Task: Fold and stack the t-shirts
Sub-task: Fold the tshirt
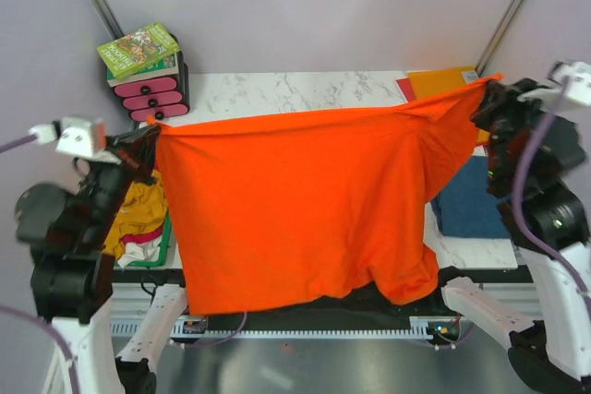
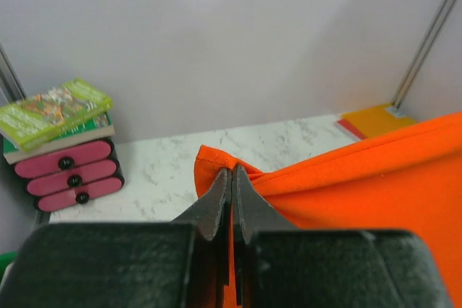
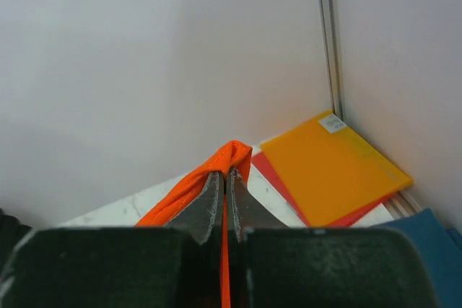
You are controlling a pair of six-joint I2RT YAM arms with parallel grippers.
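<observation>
— Above the table [image 1: 277,94], stretched wide like a sheet: orange t-shirt [image 1: 305,200].
— Left pincer [image 2: 232,178], right pincer [image 3: 224,182]?
— Pinched fully shut, one on each top corner. Blue t-shirt [image 1: 471,196] on the table, right side.

Orange t-shirt [image 1: 295,209] spread taut, aloft

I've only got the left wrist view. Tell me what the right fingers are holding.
Observer: The right fingers are shut on the other top corner of the orange t-shirt.
Operator: Describe how it hangs.
Observer: Spread wide in the air, hiding the middle of the table from the top camera.
Operator: Name what lies on the right side.
Observer: A blue t-shirt, lying flat on the table.
</observation>
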